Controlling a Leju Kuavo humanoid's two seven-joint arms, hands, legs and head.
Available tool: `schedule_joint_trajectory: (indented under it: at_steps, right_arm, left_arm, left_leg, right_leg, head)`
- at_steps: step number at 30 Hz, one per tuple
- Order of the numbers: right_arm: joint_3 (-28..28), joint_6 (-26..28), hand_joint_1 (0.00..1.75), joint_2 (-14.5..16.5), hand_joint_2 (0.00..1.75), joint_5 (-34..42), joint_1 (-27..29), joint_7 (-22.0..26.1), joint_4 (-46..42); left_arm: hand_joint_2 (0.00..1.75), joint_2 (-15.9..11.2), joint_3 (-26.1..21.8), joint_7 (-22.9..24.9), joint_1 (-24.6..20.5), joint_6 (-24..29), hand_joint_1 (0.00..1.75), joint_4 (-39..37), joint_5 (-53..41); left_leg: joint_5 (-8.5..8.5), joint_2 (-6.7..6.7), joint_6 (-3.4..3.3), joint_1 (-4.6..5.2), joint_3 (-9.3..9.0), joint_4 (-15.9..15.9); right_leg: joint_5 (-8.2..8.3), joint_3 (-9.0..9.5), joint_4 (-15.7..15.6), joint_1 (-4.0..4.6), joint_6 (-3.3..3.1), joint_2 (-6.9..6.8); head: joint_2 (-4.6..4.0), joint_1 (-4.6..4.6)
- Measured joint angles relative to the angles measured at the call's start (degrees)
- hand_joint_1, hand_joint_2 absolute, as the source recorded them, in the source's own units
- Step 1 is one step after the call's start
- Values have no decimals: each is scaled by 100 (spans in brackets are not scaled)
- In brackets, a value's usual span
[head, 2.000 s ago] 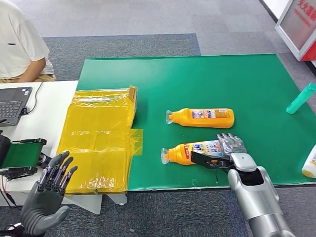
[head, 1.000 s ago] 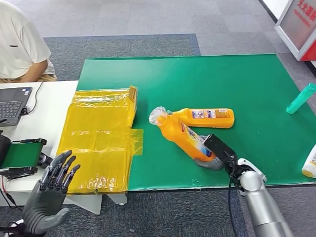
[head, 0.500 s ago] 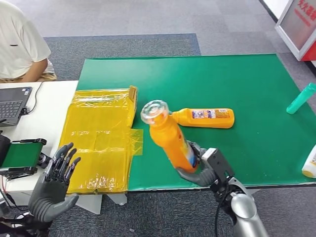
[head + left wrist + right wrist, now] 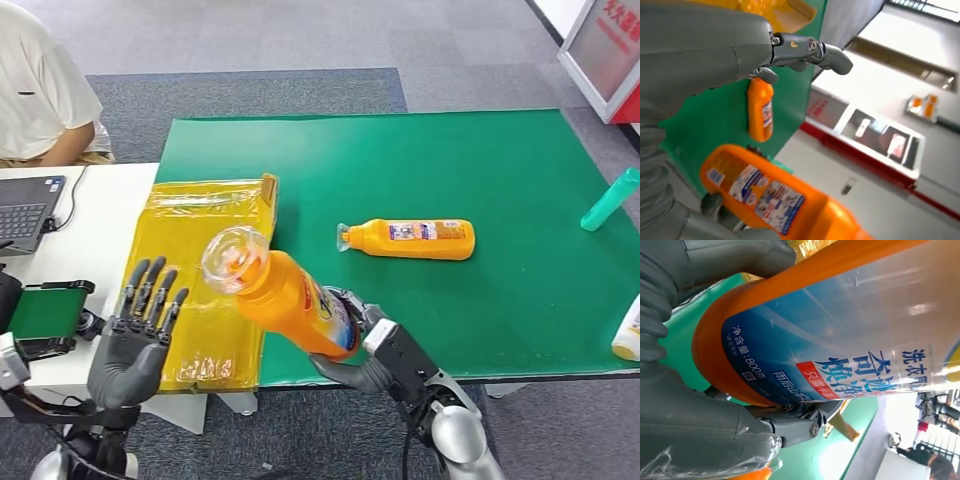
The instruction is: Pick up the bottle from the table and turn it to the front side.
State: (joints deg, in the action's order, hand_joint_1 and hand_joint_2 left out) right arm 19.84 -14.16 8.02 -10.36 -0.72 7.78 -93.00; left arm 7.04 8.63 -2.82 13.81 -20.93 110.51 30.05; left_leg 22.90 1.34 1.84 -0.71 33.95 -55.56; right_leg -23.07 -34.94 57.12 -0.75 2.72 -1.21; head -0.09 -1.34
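A green mat [image 4: 468,160] is spread across most of the table, its near edge just above the robot's arms in the head view. A sheet of yellow plastic [image 4: 189,260] is laid over the mat's left edge and onto the white desk [image 4: 98,215] beside it. At the desk's far corner a person in a white shirt [image 4: 38,90] is seated by a laptop [image 4: 26,210]. A small green-topped device [image 4: 45,315] is set at the desk's near end.

The orange bottle [image 4: 290,300] is held off the table, over the near edge of the mat and the yellow plastic. It is tilted, with its clear-wrapped cap raised toward the left and its base low on the right. The base is clasped by the right hand [image 4: 358,345], whose fingers are wrapped around the lower body; in the right wrist view a blue and white label [image 4: 836,360] is seen between thumb and fingers. The left hand [image 4: 136,335] is raised just left of the bottle's cap, palm forward and fingers spread, with nothing in it.

A second orange bottle [image 4: 411,238] is laid flat on the mat farther back, cap to the left. A teal bottle [image 4: 611,198] is laid near the mat's right edge, and part of a white bottle [image 4: 628,330] is seen at the picture's right border.
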Motion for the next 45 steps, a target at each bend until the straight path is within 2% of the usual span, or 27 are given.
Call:
schedule_joint_trajectory:
  at_steps: [6, 11, 17, 21, 32, 33, 36, 37, 45]
  right_arm:
    - [299, 140, 175, 46, 175, -114, -55, 56, 163]
    - [440, 231, 175, 57, 175, -203, -119, 75, 307]
    - [538, 437, 175, 59, 175, -589, -288, 115, 265]
    - [554, 427, 175, 59, 175, -658, -399, -48, 155]
    - [526, 554, 175, 59, 175, -762, -428, -98, 200]
    - [519, 574, 175, 59, 175, -770, -431, -101, 222]
    - [495, 625, 175, 71, 175, -789, -445, -102, 309]
    - [488, 638, 175, 80, 175, -793, -447, -102, 333]
    - [468, 684, 175, 146, 175, -796, -406, -140, 386]
  left_arm:
    - [175, -414, 1098, -42, -313, 231, 0, -373, -321]
    - [175, -574, 1620, 53, -570, 359, 0, -588, -640]
    - [175, -611, 1794, 93, -955, 416, 0, -639, -1695]
    - [175, -577, 1807, 213, -1141, 424, 0, -592, -1905]
    - [175, -470, 1949, 127, -1334, 463, 0, -591, -2301]
    - [175, -464, 1969, 124, -1357, 468, 17, -591, -2311]
    - [175, -461, 2043, 79, -1412, 507, 147, -593, -2267]
    - [175, -460, 2062, 48, -1419, 526, 175, -593, -2221]
    - [175, -456, 2100, -30, -1446, 688, 175, -593, -2168]
  left_leg:
    - [1, 0, -1, 0, 2, 0]
    - [1, 0, -1, 1, 1, 0]
    - [-4, 0, 2, 0, 2, 0]
    - [-5, 0, 1, 0, 0, 0]
    - [-4, 0, 1, 0, 1, 0]
    - [-4, 0, 1, 0, 1, 0]
    - [-4, 0, 1, 0, 1, 0]
    - [-4, 0, 1, 0, 1, 0]
    - [-4, 0, 1, 0, 1, 0]
  right_leg:
    - [0, 1, 0, -1, 0, 0]
    - [0, 1, 0, -1, 0, 1]
    - [2, 1, 1, 0, -1, 1]
    - [3, 2, 1, 0, -1, 0]
    - [2, -1, 0, 0, -1, 1]
    - [2, -1, 0, 0, -1, 1]
    - [2, -1, 0, 0, -1, 1]
    - [2, -1, 0, 0, -1, 1]
    - [2, -1, 0, 0, -1, 1]
  head:
    - [-1, -1]
    - [0, 0]
    - [0, 0]
    - [0, -1]
    - [-1, -1]
    - [0, -1]
    - [0, -1]
    - [0, -1]
    - [0, -1]
